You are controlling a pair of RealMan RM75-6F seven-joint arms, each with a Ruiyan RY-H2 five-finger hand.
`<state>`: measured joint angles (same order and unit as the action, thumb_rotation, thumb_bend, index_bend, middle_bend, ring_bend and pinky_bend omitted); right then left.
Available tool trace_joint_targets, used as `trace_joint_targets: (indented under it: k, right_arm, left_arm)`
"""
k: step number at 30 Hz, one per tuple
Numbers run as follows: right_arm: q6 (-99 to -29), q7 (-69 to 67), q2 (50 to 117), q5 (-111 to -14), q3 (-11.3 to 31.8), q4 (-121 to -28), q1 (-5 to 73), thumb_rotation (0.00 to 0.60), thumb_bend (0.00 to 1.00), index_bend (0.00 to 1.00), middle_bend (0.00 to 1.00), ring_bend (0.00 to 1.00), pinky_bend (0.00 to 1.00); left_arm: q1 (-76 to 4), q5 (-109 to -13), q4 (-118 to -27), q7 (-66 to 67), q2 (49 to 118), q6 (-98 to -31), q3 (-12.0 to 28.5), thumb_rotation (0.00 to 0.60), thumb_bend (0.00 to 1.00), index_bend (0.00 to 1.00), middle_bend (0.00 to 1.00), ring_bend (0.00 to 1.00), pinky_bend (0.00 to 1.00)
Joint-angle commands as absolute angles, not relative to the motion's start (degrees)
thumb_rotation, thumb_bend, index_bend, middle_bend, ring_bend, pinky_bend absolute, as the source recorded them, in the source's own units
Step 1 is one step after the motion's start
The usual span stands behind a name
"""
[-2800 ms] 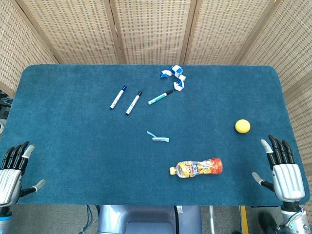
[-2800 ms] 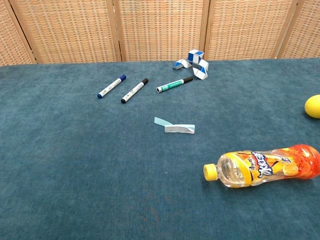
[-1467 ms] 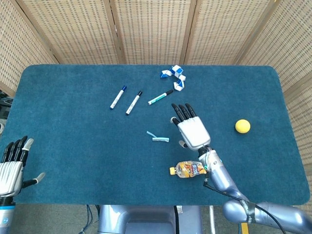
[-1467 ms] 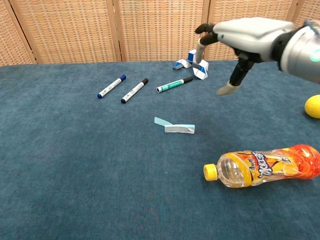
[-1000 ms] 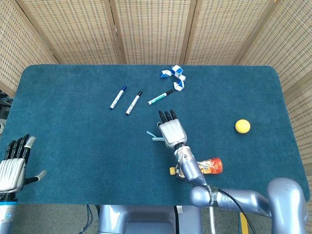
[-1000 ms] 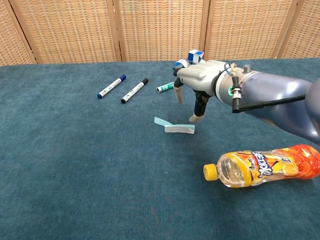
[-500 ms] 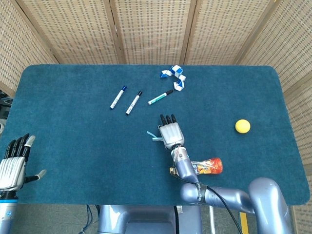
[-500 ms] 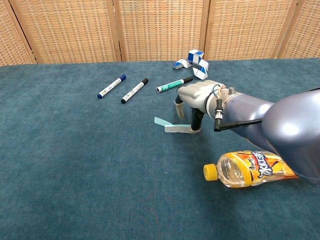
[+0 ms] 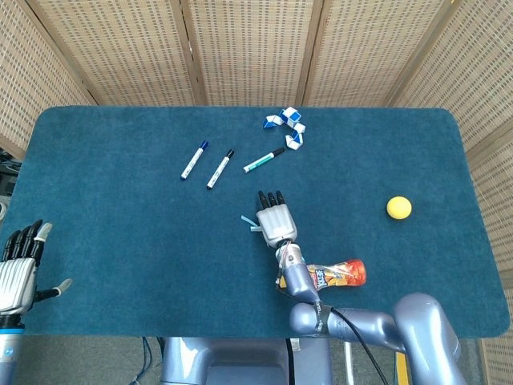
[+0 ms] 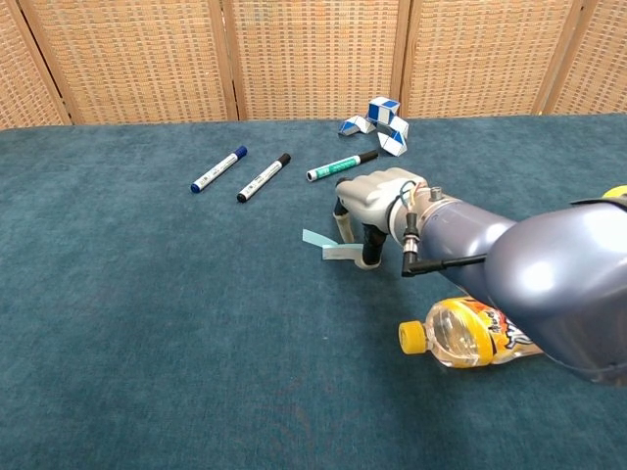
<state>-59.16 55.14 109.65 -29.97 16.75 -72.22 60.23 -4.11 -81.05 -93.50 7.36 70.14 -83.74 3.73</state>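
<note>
Right hand [image 10: 370, 211] sits over light-blue paper strip [image 10: 323, 245] mid-table, fingertips down on it; real grasp or not, can't tell. Orange drink bottle [image 10: 460, 331] at its 5 o'clock. Left hand [image 9: 18, 273] splayed, holding nothing, near-left table edge.

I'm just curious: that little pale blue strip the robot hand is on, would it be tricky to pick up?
Probably. The pale blue strip stands folded on its edge on the blue cloth and looks thin and light, so it would likely bend. The right robot hand has fingertips down on it; it may slide rather than lift. It should not roll.
</note>
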Motion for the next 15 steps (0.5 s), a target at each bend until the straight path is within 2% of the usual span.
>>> trace_joint_targets:
  k: [1,6,9,15]
  right_arm:
    - [-59.13,54.27,110.18,-31.01,16.4,-71.26,60.23,0.6,0.4,0.47,0.0,0.0,0.0]
    - [-58.93,53.11,110.65,-32.46,16.11,-69.65,60.1,0.6,0.46,0.48,0.0,0.0,0.0]
    - [-58.8,52.68,110.72,-32.97,16.01,-68.92,59.97,0.6,0.47,0.49,0.0,0.0,0.0]
    - [-58.02,51.92,110.9,-33.58,15.8,-67.37,59.64,0.6,0.5,0.56,0.01,0.0,0.0]
  left_arm:
    - [-4.09,-81.16,-93.51,7.27,70.12,-83.85,3.66,0.6,0.0,0.0,0.0,0.0,0.0]
    - [-4.11,-81.19,-93.45,7.16,70.13,-83.87,3.56,0.6,0.0,0.0,0.0,0.0,0.0]
    - [-4.14,-81.28,-93.49,7.29,70.15,-83.92,3.51,0.6,0.0,0.0,0.0,0.0,0.0]
    - [-4.21,-81.23,-93.51,7.33,70.16,-83.8,3.39,0.6,0.0,0.0,0.0,0.0,0.0]
